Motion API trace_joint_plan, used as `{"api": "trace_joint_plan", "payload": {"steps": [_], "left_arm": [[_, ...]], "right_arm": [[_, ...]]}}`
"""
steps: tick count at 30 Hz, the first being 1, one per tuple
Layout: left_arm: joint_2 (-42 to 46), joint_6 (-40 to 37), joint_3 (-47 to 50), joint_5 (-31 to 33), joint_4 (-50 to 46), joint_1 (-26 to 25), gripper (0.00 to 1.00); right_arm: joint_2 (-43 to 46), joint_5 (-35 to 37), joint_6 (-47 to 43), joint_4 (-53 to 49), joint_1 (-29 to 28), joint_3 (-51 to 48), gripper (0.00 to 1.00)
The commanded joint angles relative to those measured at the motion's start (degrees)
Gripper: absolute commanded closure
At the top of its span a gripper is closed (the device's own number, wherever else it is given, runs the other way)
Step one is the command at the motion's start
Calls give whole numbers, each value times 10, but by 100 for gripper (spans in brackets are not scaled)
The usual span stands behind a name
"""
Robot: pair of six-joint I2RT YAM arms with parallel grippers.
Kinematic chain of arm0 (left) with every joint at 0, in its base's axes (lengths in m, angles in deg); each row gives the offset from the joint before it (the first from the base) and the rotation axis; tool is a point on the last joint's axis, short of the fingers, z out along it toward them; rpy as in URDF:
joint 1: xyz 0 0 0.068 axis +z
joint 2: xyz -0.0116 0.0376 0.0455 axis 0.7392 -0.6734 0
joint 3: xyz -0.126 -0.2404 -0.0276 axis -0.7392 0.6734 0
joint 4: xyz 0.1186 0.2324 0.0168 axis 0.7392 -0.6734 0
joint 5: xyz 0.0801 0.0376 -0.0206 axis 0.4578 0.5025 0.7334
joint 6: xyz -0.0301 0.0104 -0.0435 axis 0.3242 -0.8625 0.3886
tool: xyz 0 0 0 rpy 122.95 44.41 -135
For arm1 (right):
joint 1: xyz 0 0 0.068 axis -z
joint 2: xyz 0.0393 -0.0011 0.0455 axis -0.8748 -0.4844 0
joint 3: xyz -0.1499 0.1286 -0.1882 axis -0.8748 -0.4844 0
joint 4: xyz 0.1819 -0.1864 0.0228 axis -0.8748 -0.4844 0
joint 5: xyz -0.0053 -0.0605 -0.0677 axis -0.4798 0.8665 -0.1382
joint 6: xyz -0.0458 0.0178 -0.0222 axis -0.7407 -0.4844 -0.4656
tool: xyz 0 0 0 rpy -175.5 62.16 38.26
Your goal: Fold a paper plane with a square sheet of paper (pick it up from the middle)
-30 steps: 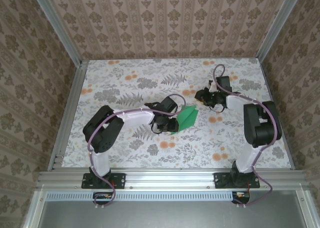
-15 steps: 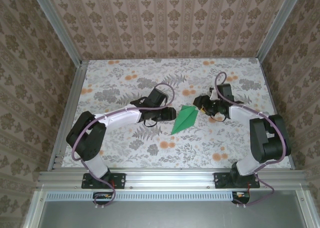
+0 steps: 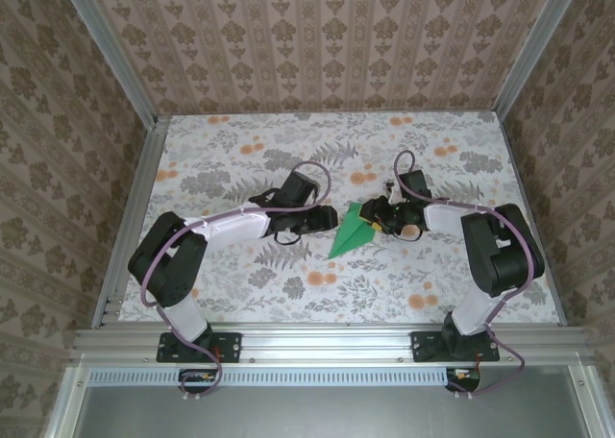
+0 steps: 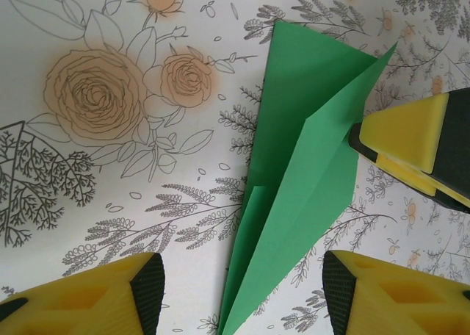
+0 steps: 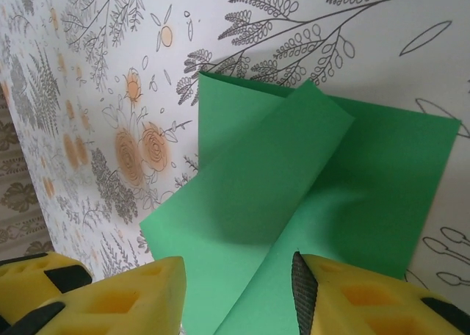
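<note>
- In the top view, the grey-and-orange floral printed surface (image 3: 240, 294) stretches across the middle of the frame.
- Centre frame lies the bright green paper plane (image 3: 352, 234), a slim folded dart, its sharp tip aimed lower left.
- The yellow-padded left fingers (image 4: 88, 302) are spread wide and released. They straddle that narrow tip at the bottom of the left wrist view, with bare print showing on either side.
- Farther up, the right fingers (image 5: 367, 302) are parted too, gripping nothing, over the wide tail, where one flap curls upward.
- One right finger sits against the tail's corner; whether it touches, I can't tell.
</note>
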Motion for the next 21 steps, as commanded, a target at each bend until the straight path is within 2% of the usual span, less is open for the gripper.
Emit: {"api": "trace_joint_plan", "payload": {"steps": [1,9,16,18,21], "left_arm": [[-8,12,7,-10,11,5,39],[-11,20,14,-26,23,14,38],[3,37,49,-70,72,39,37],[11,45,65,-89,93,50,34],[32,52,92,-110,125,70,25]], "right_arm": [[-11,0,3,-6,-5,19,56],[-46,-18,6,25,-12,35,68],[-60,-34,9,78,-12,32,88],[-52,-44,16,99,-12,29,91],[-29,-64,27,128,-12,26,94]]}}
